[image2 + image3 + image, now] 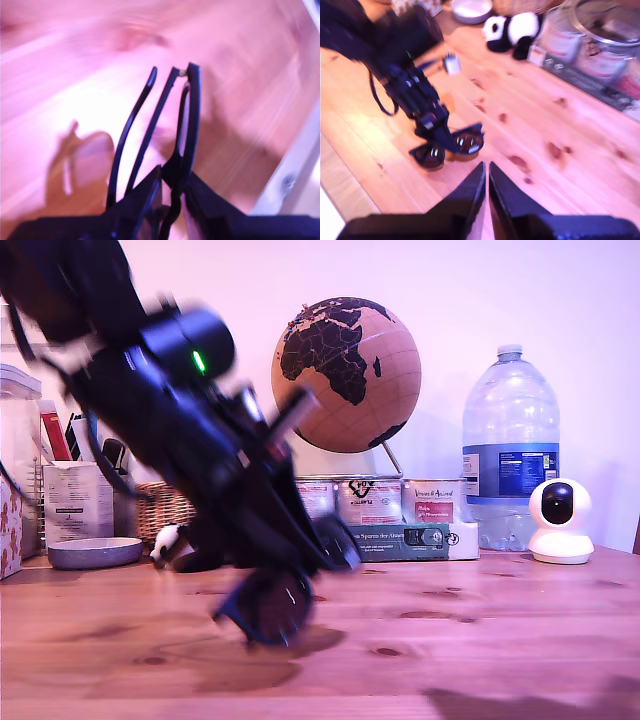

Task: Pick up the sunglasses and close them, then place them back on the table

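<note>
**Sunglasses held low over the table, set-down pending**

The sunglasses (182,135) are clamped at the frame by the first gripper (172,192), jaws pinched tight on the bridge area. In the first wrist view both arms of the sunglasses are seen lying close behind the front, nearly parallel, so the folding looks done or almost done; blur prevents certainty. The second gripper (486,187) is clenched on nothing, fingertips together, hanging near the sunglasses (447,147) but apart from them.

In the exterior view the sunglasses (268,608) are at centre-left, lenses down, just above or barely touching the table (480,640); contact cannot be told from the motion blur.

Step judged: placing back. The next move likely calls for a short lowering until the frame rests on the wood, then the jaws being released without the frame being dragged or tipped.

Look of the sunglasses: matte black plastic, dark rounded lenses with small bright reflections, thick frame, slim-looking arms edge-on. No lettering can be made out.
</note>
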Robot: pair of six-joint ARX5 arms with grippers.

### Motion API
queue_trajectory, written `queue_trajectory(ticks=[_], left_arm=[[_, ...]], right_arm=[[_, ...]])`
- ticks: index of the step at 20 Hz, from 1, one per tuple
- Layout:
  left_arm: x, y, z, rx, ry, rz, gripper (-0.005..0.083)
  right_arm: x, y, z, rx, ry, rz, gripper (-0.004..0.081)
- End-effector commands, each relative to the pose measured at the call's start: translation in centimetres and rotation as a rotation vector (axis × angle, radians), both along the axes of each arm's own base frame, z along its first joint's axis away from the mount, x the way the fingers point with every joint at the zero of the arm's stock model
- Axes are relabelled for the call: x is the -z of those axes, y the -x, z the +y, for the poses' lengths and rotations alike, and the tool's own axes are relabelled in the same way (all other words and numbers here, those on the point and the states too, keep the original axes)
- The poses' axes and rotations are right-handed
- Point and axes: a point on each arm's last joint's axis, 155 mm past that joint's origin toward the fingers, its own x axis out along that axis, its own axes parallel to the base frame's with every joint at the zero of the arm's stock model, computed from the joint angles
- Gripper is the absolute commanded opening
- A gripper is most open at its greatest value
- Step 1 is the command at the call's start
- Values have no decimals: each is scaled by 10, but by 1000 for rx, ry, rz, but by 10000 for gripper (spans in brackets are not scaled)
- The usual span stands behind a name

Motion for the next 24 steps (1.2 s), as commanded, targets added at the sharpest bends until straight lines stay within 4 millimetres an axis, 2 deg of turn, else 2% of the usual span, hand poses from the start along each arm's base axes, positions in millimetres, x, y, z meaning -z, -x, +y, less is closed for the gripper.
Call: queue_trajectory(ticks=[1,5,9,12,19,24], left_arm=[[3,0,-5,-8,9,18,-19],[13,1,-4,-20,-9,43,-3],[25,-1,0,-40,-60,37,182],[31,-2,3,-42,-85,27,220],[27,-8,11,12,-98,-35,219],[5,-15,26,43,-146,-81,215]], right_arm=[[2,1,-2,6,15,1,-12],[6,5,-4,5,28,21,-12],[6,5,-4,4,27,19,-12],[6,5,-4,3,25,18,-12],[6,6,-3,-3,23,23,-12],[6,6,-3,-2,20,27,-12]])
